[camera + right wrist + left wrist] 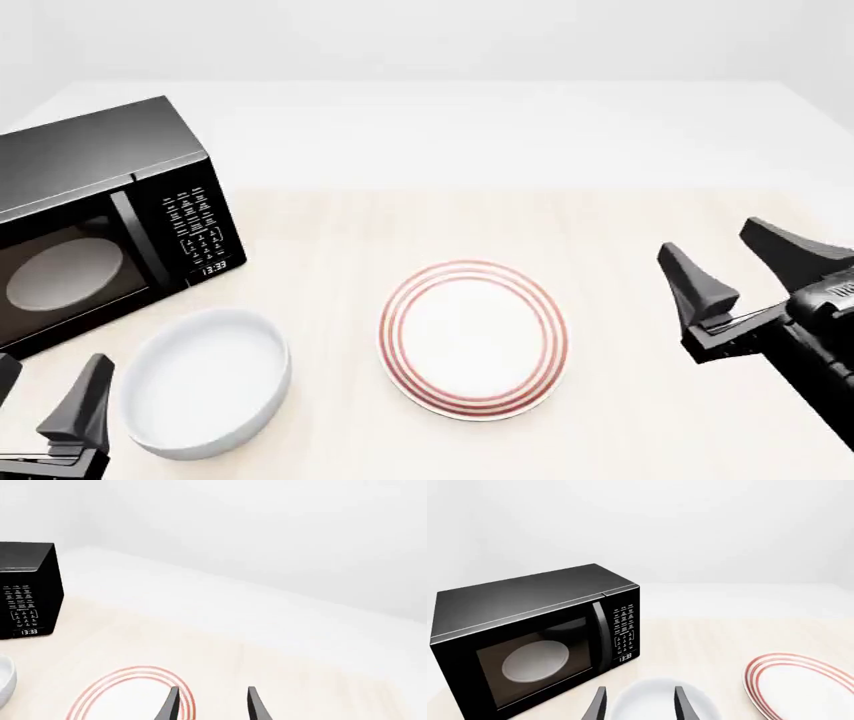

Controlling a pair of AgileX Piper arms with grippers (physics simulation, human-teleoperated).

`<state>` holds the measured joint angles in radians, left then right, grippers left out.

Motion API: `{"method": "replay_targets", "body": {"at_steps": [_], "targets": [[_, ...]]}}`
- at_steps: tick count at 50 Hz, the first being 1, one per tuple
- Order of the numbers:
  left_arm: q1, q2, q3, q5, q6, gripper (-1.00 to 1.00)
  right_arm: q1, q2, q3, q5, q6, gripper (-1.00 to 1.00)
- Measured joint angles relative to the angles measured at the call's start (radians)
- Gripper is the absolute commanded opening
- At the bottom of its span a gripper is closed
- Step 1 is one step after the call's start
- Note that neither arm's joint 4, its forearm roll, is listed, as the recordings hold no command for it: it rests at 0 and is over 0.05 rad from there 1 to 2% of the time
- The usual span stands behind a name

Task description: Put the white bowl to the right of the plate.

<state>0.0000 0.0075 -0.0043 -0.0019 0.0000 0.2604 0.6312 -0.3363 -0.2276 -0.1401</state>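
The white bowl (203, 382) sits on the table at the front left, left of the plate (474, 340) with red rings at the centre. My left gripper (40, 395) is open and empty, just left of the bowl near the front edge. In the left wrist view its fingers (597, 705) frame the bowl (654, 690), with the plate (807, 685) beside it. My right gripper (734, 262) is open and empty, to the right of the plate and raised above the table. The right wrist view shows the plate (127, 695) and a sliver of the bowl (5, 680).
A black microwave (107, 220) stands at the back left, just behind the bowl, with its door shut. It also shows in the left wrist view (534, 635) and the right wrist view (27, 590). Bare light wood table (627, 420) lies right of the plate.
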Motion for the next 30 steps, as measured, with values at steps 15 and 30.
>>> {"method": "replay_targets", "body": {"at_steps": [15, 30], "targets": [[0.0, 0.0, 0.0, 0.0, 0.0, 1.0, 0.134, 0.33, -0.206, -0.046, -0.04, 1.0], [0.0, 0.0, 0.0, 0.0, 0.0, 1.0, 0.265, 0.586, -0.403, -0.059, -0.054, 1.0]]}}
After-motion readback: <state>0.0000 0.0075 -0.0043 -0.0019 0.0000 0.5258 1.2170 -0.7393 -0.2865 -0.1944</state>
